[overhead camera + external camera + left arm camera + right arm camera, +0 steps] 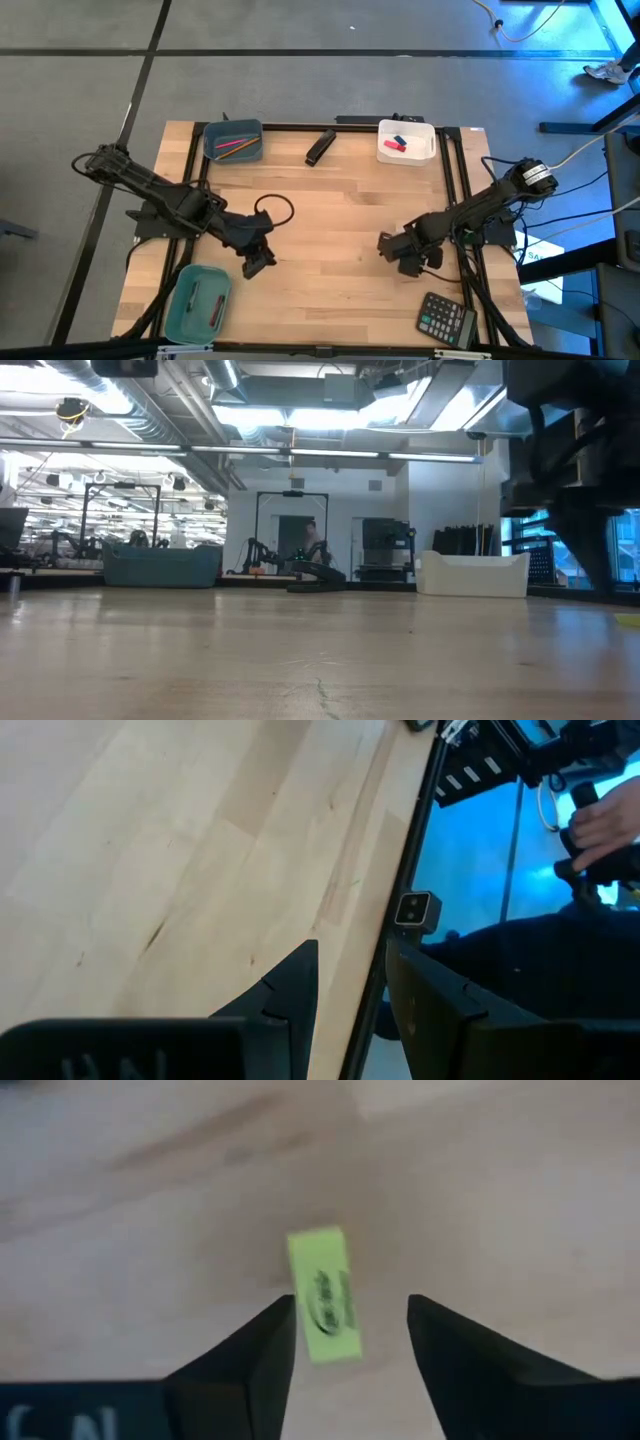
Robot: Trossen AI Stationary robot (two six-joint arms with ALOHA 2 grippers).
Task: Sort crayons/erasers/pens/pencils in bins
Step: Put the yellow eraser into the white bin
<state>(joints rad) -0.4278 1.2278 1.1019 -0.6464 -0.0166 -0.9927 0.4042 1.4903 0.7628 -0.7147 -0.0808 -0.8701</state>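
Note:
A small yellow-green eraser block (325, 1293) lies flat on the wood. My right gripper (350, 1305) is open just above it, pointing down, with one finger on either side of its nearer end; I see no touch. In the high view that gripper (405, 255) is near the table's right side and hides the block. My left gripper (258, 262) is open and holds nothing, high over the table beside the teal bin (197, 302), which holds pens. The blue-grey bin (233, 140) holds pencils. The white bin (406, 142) holds a red and a pink eraser.
A thick black oblong object (319, 147) lies between the two far bins. A black calculator (446, 320) sits at the near right corner. A black cable loop (274, 210) lies by the left arm. A person's hand (605, 820) shows beyond the table edge.

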